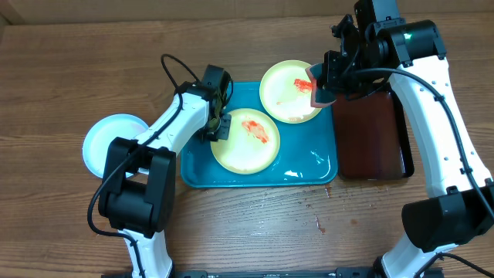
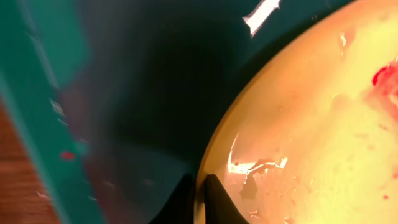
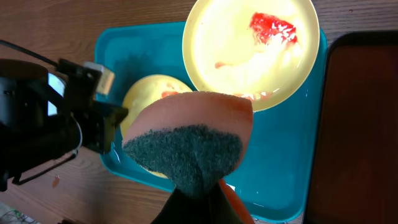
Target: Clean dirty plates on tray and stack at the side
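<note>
Tray (image 1: pixel 301 171): the teal tray sits mid-table and carries 2 sauce-smeared plates. By my reading, wiping has barely begun on these 2.
Reddish tray (image 1: pixel 370 139): just right of the teal one, with nothing on it.
Near plate (image 1: pixel 245 140): yellow-green rim, on the tray's left half, with a red smear at its centre.
Far plate (image 1: pixel 289 93): at the tray's back right corner, with a red patch and thin streaks.
Blue-rimmed plate (image 1: pixel 108 139): off the tray on the table at far left. No sauce shows, so it probably marks the stacking spot.
Sponge (image 3: pixel 186 130): orange with a dark scouring face, held above the far plate's right edge.
Right gripper (image 3: pixel 198 198): clamped on the sponge's middle.
Left gripper (image 2: pixel 200 199): pinched on the near plate's left rim, moving it.
Next move: bring the sponge down flat onto a smear, and the gripped near plate looks the likelier target. The rim pinch must hold against the rubbing.
Overhead view: the only one showing all 3 plates and both arms.
Right wrist view: shows the sponge's scouring face and the far plate's streaks, which are hidden or faint from above.
Left wrist view: shows the rim caught between the fingers, which the overhead leaves unclear.
</note>
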Action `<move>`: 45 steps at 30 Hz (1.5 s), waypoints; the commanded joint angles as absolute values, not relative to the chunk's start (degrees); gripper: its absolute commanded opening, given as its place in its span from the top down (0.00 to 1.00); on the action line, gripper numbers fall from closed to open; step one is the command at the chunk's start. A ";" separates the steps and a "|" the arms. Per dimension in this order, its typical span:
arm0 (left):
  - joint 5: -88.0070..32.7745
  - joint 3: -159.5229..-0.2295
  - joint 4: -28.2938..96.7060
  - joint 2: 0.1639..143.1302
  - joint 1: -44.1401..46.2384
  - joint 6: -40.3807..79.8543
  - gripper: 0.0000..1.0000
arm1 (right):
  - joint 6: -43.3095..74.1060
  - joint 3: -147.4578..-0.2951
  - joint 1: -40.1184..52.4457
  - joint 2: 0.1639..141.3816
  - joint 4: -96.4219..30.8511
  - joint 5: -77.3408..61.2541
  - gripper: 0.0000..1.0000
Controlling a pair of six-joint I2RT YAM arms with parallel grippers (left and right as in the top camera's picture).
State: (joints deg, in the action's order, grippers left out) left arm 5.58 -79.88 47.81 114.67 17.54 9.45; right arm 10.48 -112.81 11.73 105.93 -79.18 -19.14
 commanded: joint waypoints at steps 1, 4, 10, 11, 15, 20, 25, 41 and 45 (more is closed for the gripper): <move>14.37 -81.03 46.17 114.63 17.17 6.31 0.78 | 10.17 -113.32 11.88 105.43 -79.22 -19.11 0.96; 8.58 -81.06 47.29 114.63 17.17 8.73 0.55 | 10.15 -113.32 11.88 105.45 -79.35 -19.11 0.96; -13.91 -81.03 55.57 114.63 17.17 16.45 0.78 | 10.17 -113.32 11.88 105.45 -78.81 -19.11 0.96; -13.98 -81.01 56.82 114.63 17.23 19.20 0.79 | 10.17 -113.32 11.88 105.45 -78.74 -19.11 0.96; -13.52 -81.01 57.82 114.63 17.23 22.59 0.77 | 10.15 -113.32 11.88 105.45 -78.61 -19.11 0.96; -9.87 -82.43 57.80 114.63 15.94 22.31 0.69 | 10.15 -113.32 11.88 105.45 -79.05 -19.11 0.96; -5.65 -84.42 59.24 114.63 13.78 19.22 0.67 | 10.15 -113.32 11.88 105.45 -79.07 -19.11 0.96; -22.00 -86.04 65.56 111.59 22.11 14.74 0.67 | 10.13 -113.32 11.88 105.45 -79.77 -19.09 0.96; -7.81 -85.97 66.61 106.48 25.78 23.79 0.67 | 9.96 -113.32 11.88 105.45 -79.85 -19.09 0.96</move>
